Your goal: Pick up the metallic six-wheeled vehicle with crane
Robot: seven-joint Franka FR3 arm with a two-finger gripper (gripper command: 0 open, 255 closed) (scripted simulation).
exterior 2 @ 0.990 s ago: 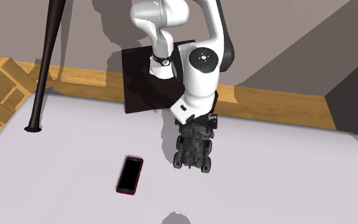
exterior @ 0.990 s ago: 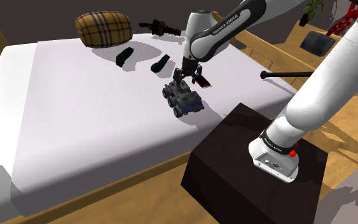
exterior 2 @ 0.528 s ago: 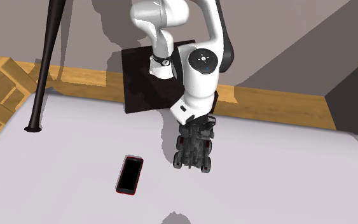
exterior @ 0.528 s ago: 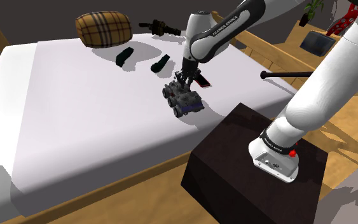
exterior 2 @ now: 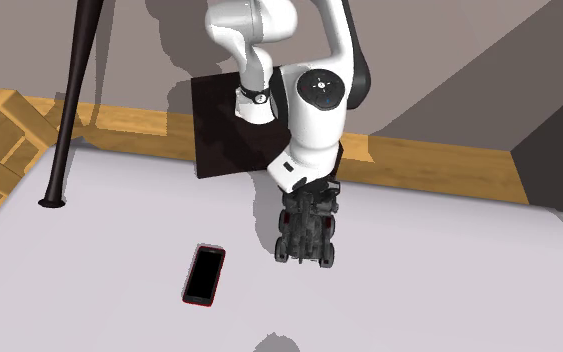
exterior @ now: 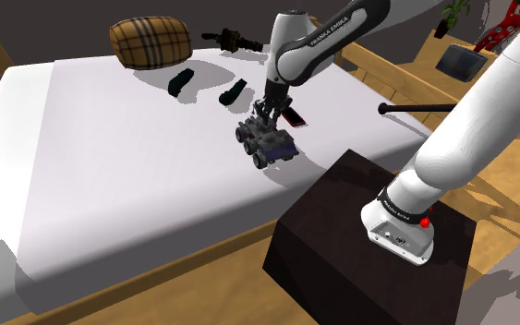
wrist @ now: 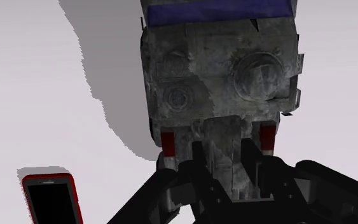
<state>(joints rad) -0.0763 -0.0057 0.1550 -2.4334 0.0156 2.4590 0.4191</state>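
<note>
The grey metallic six-wheeled vehicle (exterior: pixel 267 143) is held just above the white bed surface (exterior: pixel 110 166) near the edge closest to the stand. My black gripper (exterior: pixel 268 117) comes down on it from above and is shut on the crane part on its top. From the second exterior view the gripper (exterior 2: pixel 310 205) hides the vehicle's rear while the wheels (exterior 2: pixel 307 245) show below it. Seen from the wrist, the two fingers clasp a grey upright piece at the gripper (wrist: pixel 225 160), with the vehicle's weathered body (wrist: pixel 222 76) and its blue strip beyond.
A red-edged black phone (exterior 2: pixel 206 275) lies beside the vehicle. A plaid barrel-shaped cushion (exterior: pixel 151 42) and two small black items (exterior: pixel 180 81) sit farther back. A dark bat (exterior 2: pixel 69 110) leans over the bed's edge. The dark stand (exterior: pixel 368 231) is close by.
The fingers have closed onto the vehicle's crane part. The arm has risen slightly and the vehicle has shifted up a little with it.
</note>
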